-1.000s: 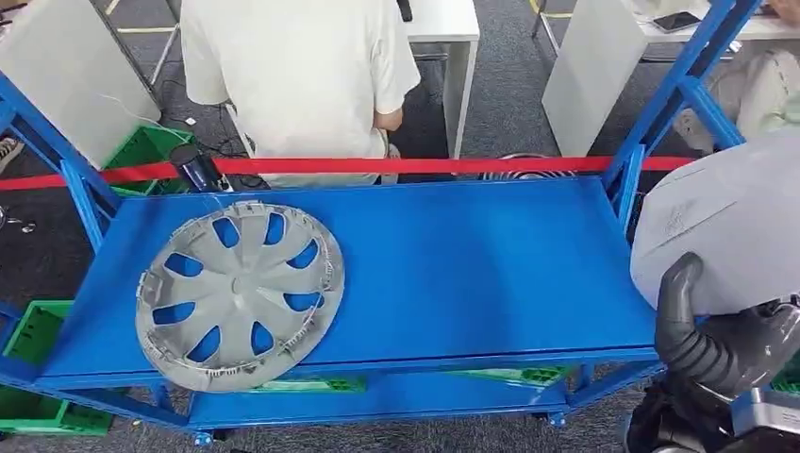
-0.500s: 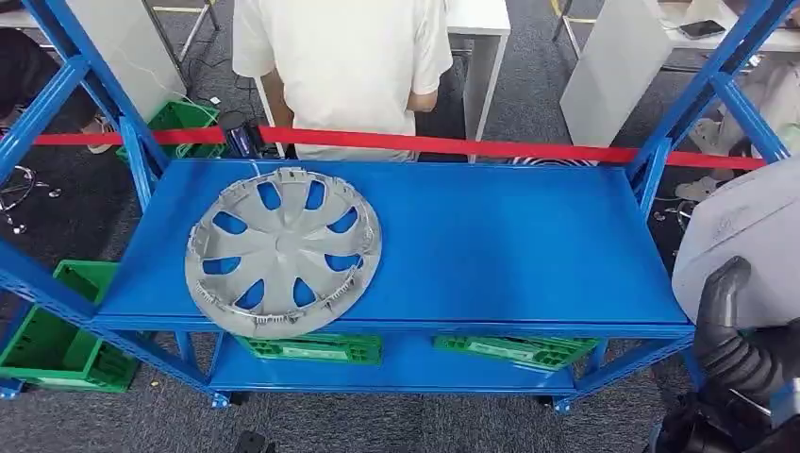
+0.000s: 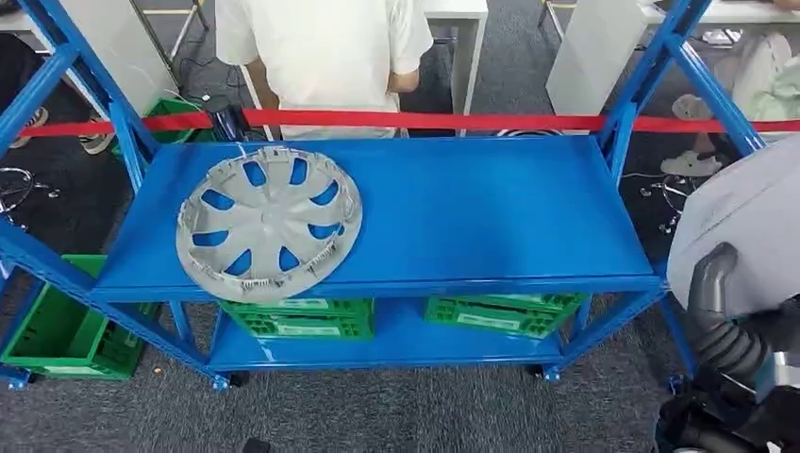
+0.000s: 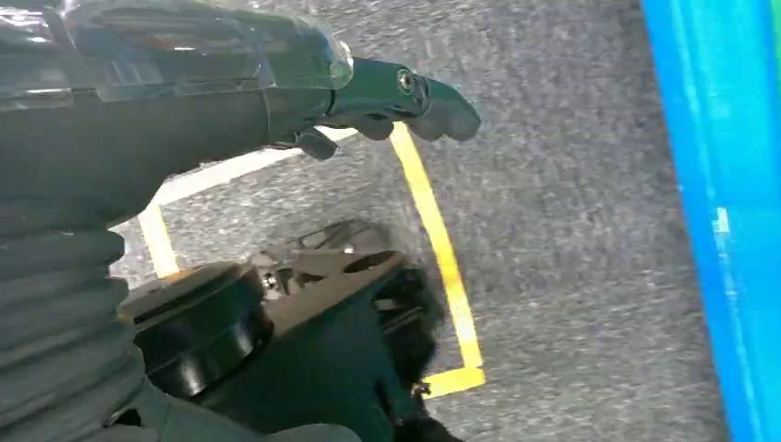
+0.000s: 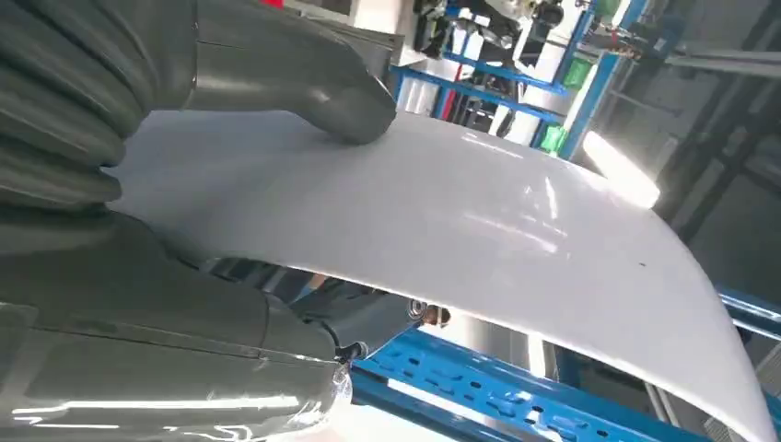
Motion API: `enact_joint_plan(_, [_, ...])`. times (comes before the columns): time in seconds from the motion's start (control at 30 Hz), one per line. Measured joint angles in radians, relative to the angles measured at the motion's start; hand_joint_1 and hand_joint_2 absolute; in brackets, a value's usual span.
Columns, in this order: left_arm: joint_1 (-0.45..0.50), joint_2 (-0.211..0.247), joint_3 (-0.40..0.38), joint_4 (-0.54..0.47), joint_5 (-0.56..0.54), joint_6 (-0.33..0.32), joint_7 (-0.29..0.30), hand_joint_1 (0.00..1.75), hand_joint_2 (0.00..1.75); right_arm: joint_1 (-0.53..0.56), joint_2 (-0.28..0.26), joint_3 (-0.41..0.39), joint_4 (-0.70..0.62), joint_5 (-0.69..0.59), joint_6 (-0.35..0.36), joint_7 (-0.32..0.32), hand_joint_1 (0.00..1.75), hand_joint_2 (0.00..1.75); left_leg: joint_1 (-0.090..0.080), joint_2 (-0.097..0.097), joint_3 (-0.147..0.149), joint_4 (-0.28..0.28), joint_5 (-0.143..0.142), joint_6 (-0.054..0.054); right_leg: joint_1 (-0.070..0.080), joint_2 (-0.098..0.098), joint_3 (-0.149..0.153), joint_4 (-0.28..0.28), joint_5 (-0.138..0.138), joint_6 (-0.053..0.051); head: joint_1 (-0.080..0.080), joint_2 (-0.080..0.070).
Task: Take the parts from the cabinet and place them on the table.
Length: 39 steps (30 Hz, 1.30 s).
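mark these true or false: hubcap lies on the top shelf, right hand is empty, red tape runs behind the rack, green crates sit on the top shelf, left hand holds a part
1. The hubcap lies on the top shelf of the blue rack: true.
2. The right hand is empty: false, it holds a white panel.
3. A red tape runs behind the rack: true.
4. Green crates sit on the top shelf: false, they are on the lower shelf.
5. The left hand holds a part: false, it holds nothing and hangs over the floor.
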State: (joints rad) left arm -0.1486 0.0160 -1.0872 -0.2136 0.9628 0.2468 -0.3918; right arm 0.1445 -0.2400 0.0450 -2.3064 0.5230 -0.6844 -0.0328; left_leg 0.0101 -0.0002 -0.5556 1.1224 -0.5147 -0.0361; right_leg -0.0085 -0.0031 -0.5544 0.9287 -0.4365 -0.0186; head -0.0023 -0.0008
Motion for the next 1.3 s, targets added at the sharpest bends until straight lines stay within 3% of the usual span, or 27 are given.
enact_joint_plan(0.07, [-0.004,0.0,0.0,0.0,0.0,0.0,0.0,0.0,1.75,0.0,-0.004,0.0,-0.002,0.001,0.0,0.0,1.75,1.75,-0.003,-0.002,0.123,-0.167,-0.01,0.006,0.001,0.001,-0.007,0.004,0.008,0.01,-0.011,0.0])
enact_joint_plan(0.1, [-0.006,0.0,0.0,0.0,0.0,0.0,0.0,0.0,1.75,-0.002,-0.007,0.0,-0.005,0.001,0.0,0.0,1.75,1.75,-0.005,-0.004,0.144,-0.215,-0.016,0.014,0.001,0.0,-0.007,0.003,0.019,0.019,-0.011,0.0])
enact_joint_plan(0.2, [-0.005,0.0,0.0,0.0,0.0,0.0,0.001,0.0,1.75,-0.003,-0.01,0.0,-0.008,0.001,0.0,0.001,1.75,1.75,-0.008,-0.006,0.125,-0.219,0.002,0.031,-0.003,0.001,-0.016,-0.007,0.047,0.034,-0.006,0.0])
enact_joint_plan(0.23, [-0.008,0.0,0.0,0.0,0.0,0.0,0.002,0.0,1.75,-0.002,-0.012,0.0,-0.008,0.001,0.0,0.002,1.75,1.75,-0.004,-0.004,0.12,-0.225,0.012,0.043,-0.006,0.001,-0.024,-0.002,0.028,0.04,-0.009,0.0])
enact_joint_plan(0.27, [-0.009,-0.001,0.0,0.0,0.0,0.0,0.002,0.0,1.75,-0.002,-0.016,0.0,-0.008,0.001,0.0,0.002,1.75,1.75,-0.005,-0.003,0.105,-0.224,0.022,0.053,-0.007,0.001,-0.041,0.034,-0.03,0.046,0.0,0.0])
enact_joint_plan(0.33, [-0.009,-0.003,0.0,0.0,0.0,0.0,0.002,0.0,1.75,-0.003,-0.018,0.0,-0.008,0.001,0.0,0.004,1.75,1.75,-0.009,-0.003,0.081,-0.222,0.041,0.062,-0.008,0.001,-0.086,0.201,-0.152,0.052,0.016,0.0])
enact_joint_plan(0.37, [-0.009,-0.004,0.0,0.0,0.0,0.0,0.002,0.0,1.75,-0.003,-0.018,0.0,-0.007,0.001,0.0,0.005,1.75,1.75,-0.011,-0.003,0.068,-0.218,0.049,0.064,-0.008,0.001,-0.104,0.283,-0.189,0.054,0.023,0.0])
enact_joint_plan(0.4, [-0.009,-0.004,0.0,0.0,0.0,0.001,0.0,0.0,1.75,-0.004,-0.018,0.0,-0.007,0.0,0.0,0.007,1.75,1.75,-0.013,-0.003,0.054,-0.214,0.057,0.064,-0.007,0.001,-0.109,0.335,-0.198,0.053,0.03,0.0])
enact_joint_plan(0.43, [-0.009,-0.004,0.0,0.0,0.0,0.003,-0.002,0.0,1.75,-0.004,-0.019,0.0,-0.007,-0.001,0.0,0.009,1.75,1.75,-0.015,-0.003,0.039,-0.209,0.064,0.064,-0.007,0.001,-0.095,0.34,-0.178,0.05,0.035,0.0])
enact_joint_plan(0.47, [-0.009,-0.004,0.0,0.0,0.0,0.003,-0.005,0.0,1.75,-0.008,-0.02,0.001,-0.007,-0.003,0.0,0.011,1.75,1.75,-0.017,-0.004,0.024,-0.202,0.07,0.063,-0.007,0.001,-0.06,0.302,-0.14,0.046,0.039,0.0])
enact_joint_plan(0.53, [-0.014,-0.005,0.0,0.0,-0.002,0.003,-0.013,0.0,1.75,-0.023,-0.027,0.004,-0.007,-0.008,0.0,0.018,1.75,1.75,-0.021,-0.005,0.003,-0.193,0.082,0.059,-0.006,0.002,0.056,0.128,-0.074,0.034,0.047,0.0])
enact_joint_plan(0.57, [-0.018,-0.006,0.0,0.0,-0.003,0.006,-0.019,0.0,1.75,-0.033,-0.029,0.005,-0.007,-0.008,0.0,0.018,1.75,1.75,-0.023,-0.005,-0.004,-0.19,0.088,0.055,-0.001,0.003,0.118,0.035,-0.079,0.026,0.048,0.0])
enact_joint_plan(0.6, [-0.022,-0.008,0.0,0.0,-0.003,0.014,-0.025,0.0,1.75,-0.042,-0.03,0.008,-0.007,-0.008,0.0,0.018,1.75,1.75,-0.027,-0.004,-0.01,-0.187,0.097,0.05,0.0,0.003,0.15,-0.028,-0.09,0.022,0.047,0.0])
enact_joint_plan(0.7, [-0.024,-0.008,0.001,0.0,-0.009,0.033,-0.034,0.0,1.75,-0.051,-0.029,0.013,-0.002,-0.026,0.0,0.003,1.75,1.75,-0.022,0.0,-0.024,-0.187,0.123,0.034,0.008,0.003,0.135,-0.028,-0.082,0.016,0.045,0.0])
enact_joint_plan(0.73, [-0.021,-0.005,0.001,0.0,-0.01,0.039,-0.038,0.0,1.75,-0.053,-0.027,0.015,0.002,-0.039,0.001,-0.01,1.75,1.75,-0.023,0.002,-0.03,-0.179,0.111,0.026,0.0,-0.002,0.123,-0.039,-0.068,0.009,0.044,0.0])
enact_joint_plan(0.77, [-0.019,-0.003,0.0,0.0,-0.009,0.039,-0.042,0.0,1.75,-0.055,-0.027,0.018,0.006,-0.045,0.001,-0.02,1.75,1.75,-0.021,0.002,-0.046,-0.157,0.068,0.019,0.0,-0.004,0.109,-0.034,-0.057,0.004,0.039,0.0])
enact_joint_plan(0.83, [-0.013,0.003,0.0,0.0,-0.006,0.039,-0.053,0.0,1.75,-0.053,-0.024,0.019,0.011,-0.06,0.001,-0.038,1.75,1.75,-0.015,0.001,-0.096,-0.012,-0.066,0.008,0.001,-0.005,0.073,-0.025,-0.036,-0.005,0.018,0.0])
enact_joint_plan(0.87, [-0.01,0.005,0.0,0.0,-0.002,0.039,-0.057,0.0,1.75,-0.05,-0.022,0.02,0.015,-0.073,0.001,-0.048,1.75,1.75,-0.013,0.0,-0.118,0.076,-0.113,0.004,0.002,-0.006,0.053,-0.019,-0.025,-0.005,0.014,0.0])
enact_joint_plan(0.9, [-0.007,0.008,0.0,0.0,0.002,0.04,-0.058,0.0,1.75,-0.047,-0.021,0.02,0.018,-0.088,0.001,-0.059,1.75,1.75,-0.011,0.0,-0.129,0.134,-0.128,0.002,0.002,-0.006,0.035,-0.012,-0.017,-0.004,0.012,0.0])
enact_joint_plan(0.97, [0.002,0.016,0.001,0.0,0.011,0.047,-0.054,0.0,1.75,-0.036,-0.016,0.022,0.028,-0.125,0.001,-0.097,1.75,1.75,-0.008,0.0,-0.102,0.161,-0.075,-0.002,0.002,-0.007,-0.008,0.007,0.0,-0.002,0.005,0.0])
enact_joint_plan(1.03, [0.006,0.021,0.001,0.001,0.016,0.051,-0.035,0.0,1.75,-0.026,-0.008,0.022,0.035,-0.131,0.0,-0.124,1.75,1.75,-0.006,0.0,-0.008,0.055,0.0,-0.001,0.0,-0.007,-0.043,0.025,0.015,0.005,-0.003,0.0])
enact_joint_plan(1.07, [0.006,0.024,0.001,0.001,0.018,0.051,-0.027,0.0,1.75,-0.019,-0.005,0.019,0.039,-0.127,0.0,-0.134,1.75,1.75,-0.003,-0.002,0.079,-0.058,-0.008,0.003,0.001,-0.006,-0.054,0.033,0.025,0.01,-0.01,0.0])
enact_joint_plan(1.1, [0.005,0.026,0.001,0.001,0.019,0.051,-0.024,0.0,1.75,-0.012,-0.001,0.012,0.039,-0.125,0.0,-0.135,1.75,1.75,-0.006,-0.004,0.146,-0.155,-0.041,0.007,0.004,-0.006,-0.058,0.036,0.03,0.016,-0.015,0.0])
enact_joint_plan(1.13, [0.004,0.027,0.001,0.001,0.019,0.05,-0.024,0.0,1.75,-0.007,0.002,0.006,0.039,-0.125,0.0,-0.136,1.75,1.75,-0.008,-0.007,0.17,-0.202,-0.058,0.018,0.003,-0.009,-0.057,0.035,0.04,0.022,-0.013,0.0])
enact_joint_plan(1.23, [0.008,0.026,0.001,0.0,0.01,0.046,-0.029,0.0,1.75,0.014,0.01,-0.01,0.04,-0.138,0.0,-0.143,1.75,1.75,-0.012,-0.014,0.144,-0.202,-0.028,0.044,-0.001,-0.009,-0.063,0.018,0.077,0.041,-0.008,0.0])
enact_joint_plan(1.27, [0.005,0.026,0.001,0.0,0.002,0.046,-0.034,0.0,1.75,0.024,0.013,-0.018,0.041,-0.149,0.0,-0.153,1.75,1.75,-0.009,-0.011,0.13,-0.201,-0.016,0.052,-0.005,-0.007,-0.072,0.026,0.048,0.046,-0.012,0.0])
enact_joint_plan(1.3, [0.004,0.023,0.001,0.0,-0.003,0.046,-0.037,0.0,1.75,0.031,0.015,-0.028,0.043,-0.163,0.0,-0.163,1.75,1.75,-0.009,-0.013,0.11,-0.201,0.0,0.062,-0.005,-0.006,-0.085,0.068,-0.026,0.052,-0.002,0.0])
